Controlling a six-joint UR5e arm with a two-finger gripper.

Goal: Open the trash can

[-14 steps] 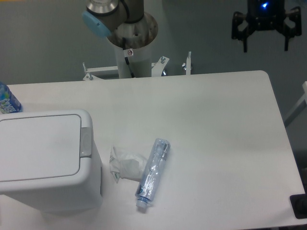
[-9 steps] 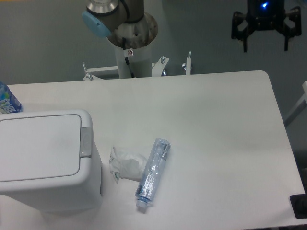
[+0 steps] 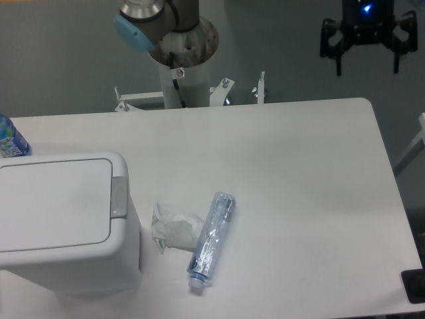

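Note:
The trash can (image 3: 63, 266) is a large boxy white bin at the front left of the table. Its flat lid (image 3: 53, 203) is down, and the small push-button latch (image 3: 118, 197) sits on its right edge. My gripper (image 3: 367, 56) hangs at the top right, above and behind the table's far right corner, far from the bin. Its black fingers (image 3: 339, 58) are spread apart and hold nothing.
A crushed clear plastic bottle (image 3: 212, 238) and a crumpled white wrapper (image 3: 174, 228) lie just right of the bin. A blue-labelled bottle (image 3: 9, 141) stands at the left edge behind the bin. The arm's base (image 3: 180, 60) is at the back. A black object (image 3: 414, 286) lies at the front right corner.

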